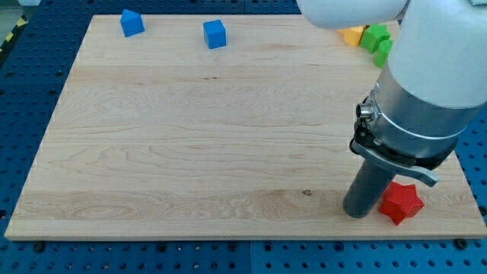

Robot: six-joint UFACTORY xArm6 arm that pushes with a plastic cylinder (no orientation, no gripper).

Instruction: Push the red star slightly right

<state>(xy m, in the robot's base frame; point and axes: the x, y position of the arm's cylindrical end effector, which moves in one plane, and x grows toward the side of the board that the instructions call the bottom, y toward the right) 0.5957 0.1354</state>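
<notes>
The red star (401,203) lies near the board's bottom right corner. My tip (357,213) stands on the board just to the star's left, close to it or touching it. The dark rod rises from there into the arm's grey and white body, which hides the board's right side above the star.
The wooden board (190,137) rests on a blue perforated table. Two blue blocks (132,23) (215,34) lie near the top edge at the view's left. A yellow block (352,35) and green blocks (377,39) sit at the top right, partly hidden by the arm.
</notes>
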